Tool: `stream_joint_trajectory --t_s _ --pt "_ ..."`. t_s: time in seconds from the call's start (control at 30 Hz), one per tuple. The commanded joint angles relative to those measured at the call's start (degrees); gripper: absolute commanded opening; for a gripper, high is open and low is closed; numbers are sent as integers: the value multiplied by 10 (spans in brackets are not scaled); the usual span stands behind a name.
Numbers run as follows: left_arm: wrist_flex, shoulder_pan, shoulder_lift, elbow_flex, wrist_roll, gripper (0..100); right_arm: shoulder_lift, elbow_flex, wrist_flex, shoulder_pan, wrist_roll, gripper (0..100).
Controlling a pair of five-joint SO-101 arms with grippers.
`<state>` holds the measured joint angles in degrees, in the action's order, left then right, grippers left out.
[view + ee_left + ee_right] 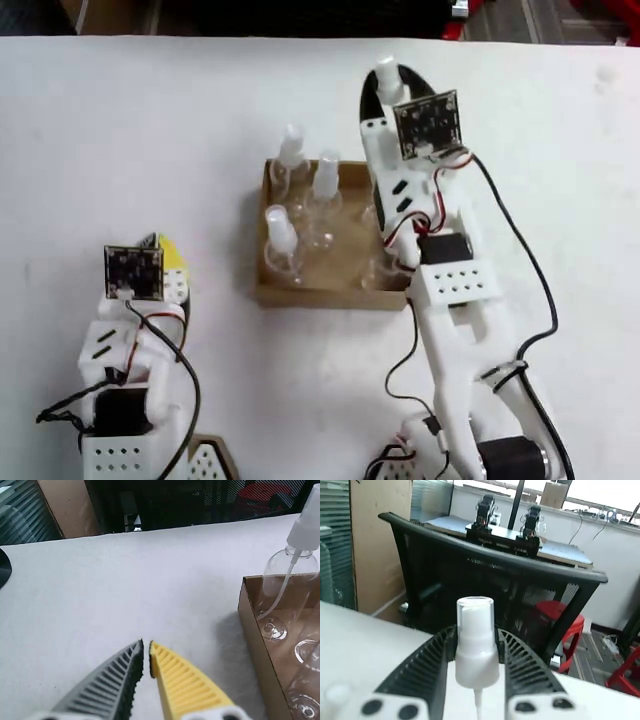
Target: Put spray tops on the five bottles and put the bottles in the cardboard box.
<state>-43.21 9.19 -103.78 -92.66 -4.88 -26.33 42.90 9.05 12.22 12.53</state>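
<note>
Cardboard box [262, 290] holding upright capped bottles [282, 240], right pincer [476, 630] clamping spray top [475, 652]

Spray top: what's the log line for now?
right tool: shut on spray top | left tool: shut, empty | box: three topped bottles

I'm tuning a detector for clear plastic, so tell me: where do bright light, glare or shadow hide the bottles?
High view: flat bright light leaves the clear bottles faint against the cardboard box; their white tops stand out. Left wrist view: the box throws a soft shadow; glints mark bottle bases. Right wrist view: the spray top in the right tool contrasts with the dark chair.
</note>
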Motion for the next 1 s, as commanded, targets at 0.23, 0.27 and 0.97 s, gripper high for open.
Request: stream_joint_trajectory --t_s 0.23,0.27,0.97 --pt "18 -6 -6 6 -5 24 -12 48 16 -9 -108 15" --pt "18 -6 -6 6 -5 24 -12 53 16 -13 -127 15" --pt "18 -6 -6 5 -5 24 -12 215 188 -17 -146 18"
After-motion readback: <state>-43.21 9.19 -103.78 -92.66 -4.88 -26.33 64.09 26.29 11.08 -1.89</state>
